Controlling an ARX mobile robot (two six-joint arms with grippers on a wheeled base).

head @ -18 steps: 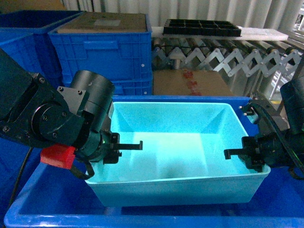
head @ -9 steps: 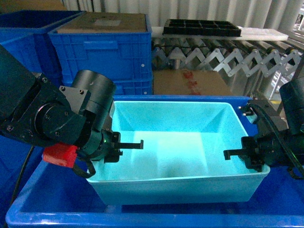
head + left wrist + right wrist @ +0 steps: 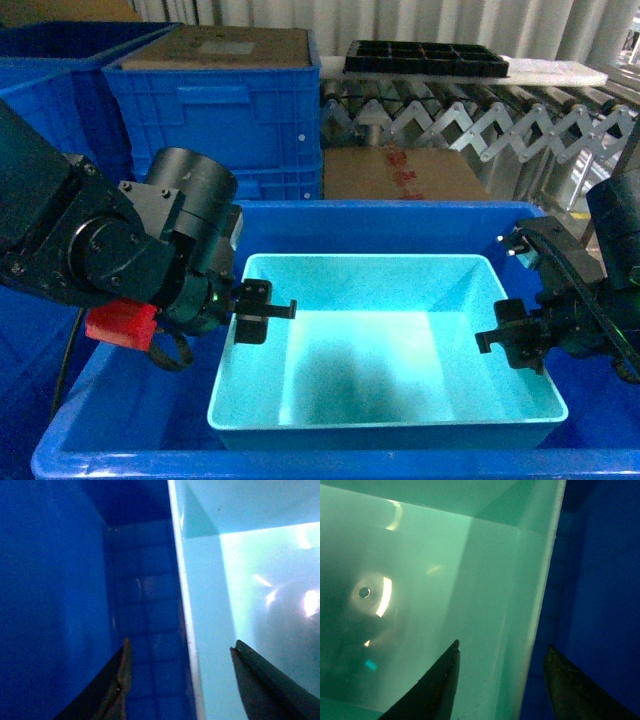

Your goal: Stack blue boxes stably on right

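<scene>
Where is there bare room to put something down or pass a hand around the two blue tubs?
The floor of the turquoise tub is bare between the left gripper and right gripper. A narrow strip of the royal-blue tub floor lies free along the turquoise tub's left side. Its side rims are crowded: open fingers straddle each.

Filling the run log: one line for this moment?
turquoise tub: nested in royal-blue tub | left gripper: open astride rim | right gripper: open astride rim

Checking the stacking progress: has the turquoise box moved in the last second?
Yes. The turquoise box dropped lower into the royal-blue box; its rim now sits below the far blue rim.
</scene>
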